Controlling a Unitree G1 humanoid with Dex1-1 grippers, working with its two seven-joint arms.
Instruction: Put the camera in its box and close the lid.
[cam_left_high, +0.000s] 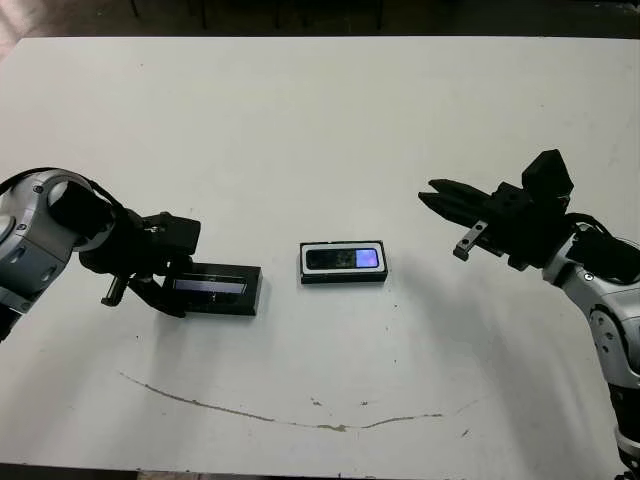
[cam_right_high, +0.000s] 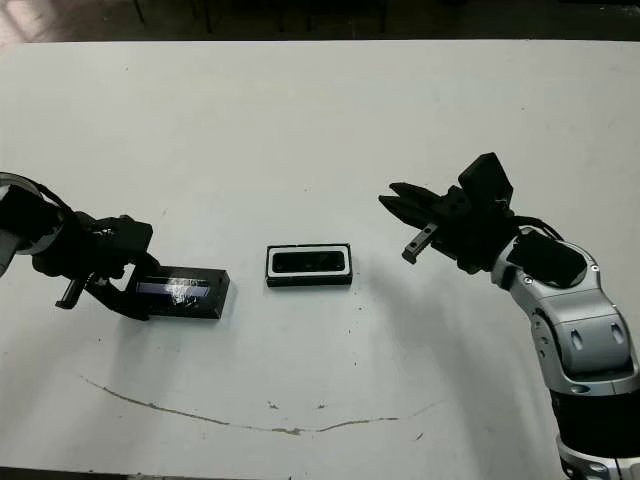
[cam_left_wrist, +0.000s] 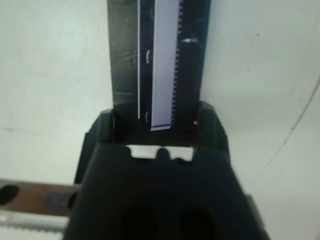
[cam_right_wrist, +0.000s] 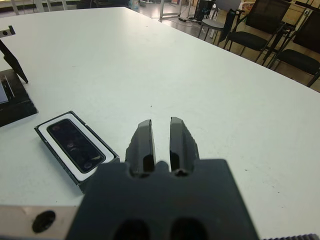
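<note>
The camera (cam_left_high: 343, 259), a slim black bar with a bluish glossy face, lies inside the white-lined box (cam_left_high: 303, 263) at the table's middle. The lid (cam_left_high: 225, 288), a black slab with a shiny strip, rests flat on the table to the box's left. My left gripper (cam_left_high: 165, 282) holds the lid's left end, and in the left wrist view its fingers (cam_left_wrist: 107, 127) press the slab's two long sides. My right gripper (cam_left_high: 430, 195) hovers to the right of the box, shut and empty, with its fingers (cam_right_wrist: 145, 137) pointing toward the box (cam_right_wrist: 50, 147).
A thin dark curved mark (cam_left_high: 300, 420) runs across the white table (cam_left_high: 320, 120) near its front edge. Black chairs (cam_right_wrist: 260, 30) stand beyond the table's far side in the right wrist view.
</note>
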